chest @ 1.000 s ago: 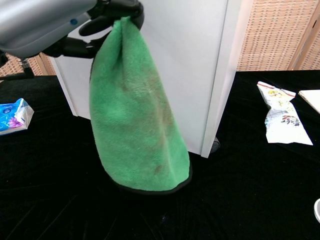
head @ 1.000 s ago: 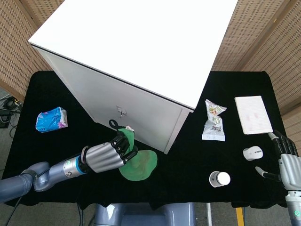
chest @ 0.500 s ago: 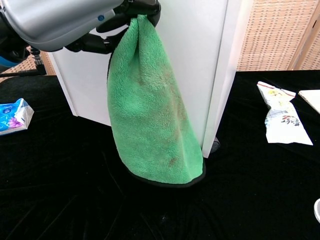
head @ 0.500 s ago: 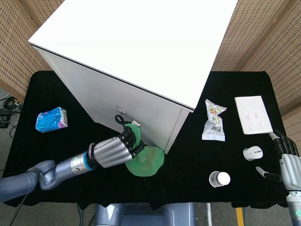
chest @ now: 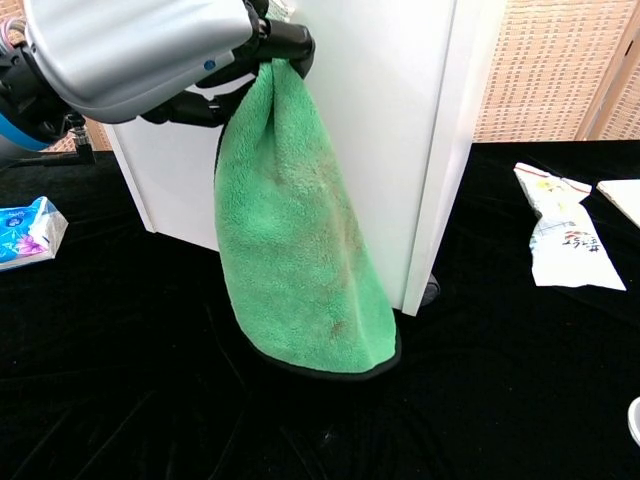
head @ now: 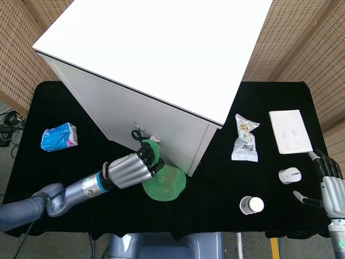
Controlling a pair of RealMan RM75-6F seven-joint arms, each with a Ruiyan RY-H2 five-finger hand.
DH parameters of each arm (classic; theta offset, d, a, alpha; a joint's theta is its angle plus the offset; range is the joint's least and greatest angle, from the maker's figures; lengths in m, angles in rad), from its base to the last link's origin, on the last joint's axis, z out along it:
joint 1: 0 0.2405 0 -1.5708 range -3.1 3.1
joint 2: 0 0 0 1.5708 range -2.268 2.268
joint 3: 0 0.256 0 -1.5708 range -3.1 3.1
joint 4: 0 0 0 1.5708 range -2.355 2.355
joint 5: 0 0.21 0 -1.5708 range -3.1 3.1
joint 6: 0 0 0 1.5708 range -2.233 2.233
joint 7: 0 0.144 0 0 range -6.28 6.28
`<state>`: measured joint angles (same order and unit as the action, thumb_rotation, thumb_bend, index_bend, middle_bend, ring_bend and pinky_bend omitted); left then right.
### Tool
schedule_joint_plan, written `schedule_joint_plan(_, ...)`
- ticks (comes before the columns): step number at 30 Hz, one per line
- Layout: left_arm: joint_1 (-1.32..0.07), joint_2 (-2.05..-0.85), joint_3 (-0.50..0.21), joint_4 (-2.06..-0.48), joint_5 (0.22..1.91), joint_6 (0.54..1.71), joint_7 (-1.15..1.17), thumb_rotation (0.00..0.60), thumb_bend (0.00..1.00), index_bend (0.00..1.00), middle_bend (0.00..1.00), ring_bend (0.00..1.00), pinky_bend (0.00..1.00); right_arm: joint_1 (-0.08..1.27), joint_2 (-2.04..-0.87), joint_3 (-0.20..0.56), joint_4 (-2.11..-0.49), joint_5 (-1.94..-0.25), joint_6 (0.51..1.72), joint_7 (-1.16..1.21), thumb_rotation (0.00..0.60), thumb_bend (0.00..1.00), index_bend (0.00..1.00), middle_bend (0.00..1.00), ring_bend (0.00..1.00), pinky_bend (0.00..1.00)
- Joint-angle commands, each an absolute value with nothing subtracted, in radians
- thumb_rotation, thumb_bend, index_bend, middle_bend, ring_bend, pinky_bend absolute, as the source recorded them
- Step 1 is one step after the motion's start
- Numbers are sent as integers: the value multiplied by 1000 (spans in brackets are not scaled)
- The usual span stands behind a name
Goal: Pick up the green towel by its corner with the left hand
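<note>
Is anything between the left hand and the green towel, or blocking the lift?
Nothing sits between them: the left hand already grips the green towel by its top corner, and the cloth hangs free. The white cabinet stands right behind the towel, and its lower hem hangs close to the black tabletop; I can't tell whether it touches.

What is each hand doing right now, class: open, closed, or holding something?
Left hand: pinching the green towel by its top corner; it hangs down.
Right hand: open, fingers apart, holding nothing.

Towel [chest: 300, 250] before cabinet [head: 161, 65] — snack packet [head: 245, 139] right.
</note>
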<state>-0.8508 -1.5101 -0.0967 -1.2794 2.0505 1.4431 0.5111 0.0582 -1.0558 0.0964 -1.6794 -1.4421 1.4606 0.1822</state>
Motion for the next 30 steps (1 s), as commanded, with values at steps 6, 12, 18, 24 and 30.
schedule_joint_plan(6,-831,-1523,-71,-1249,2060,1460,520,600,249,817,815,624,506,56,-1054,98,-1679,-1440,1464,188,600,115,0,0,0,0)
schedule_joint_plan(12,-776,-1539,-34,-1179,2074,1528,527,600,81,560,577,409,297,58,-1055,96,-1678,-1441,1460,184,600,115,0,0,0,0)
schedule_joint_plan(18,-675,-1561,-14,-1119,2050,1665,508,600,0,68,45,10,0,58,-1059,98,-1678,-1437,1460,173,600,115,0,0,0,0)
schedule_joint_plan(24,-601,-1567,5,-1090,2064,1818,446,600,0,0,0,0,0,61,-1066,97,-1675,-1430,1452,160,600,116,0,0,0,0)
schedule_joint_plan(30,-514,-1569,12,-1082,2038,1958,351,600,0,0,0,0,0,62,-1071,96,-1675,-1434,1455,147,600,116,0,0,0,0)
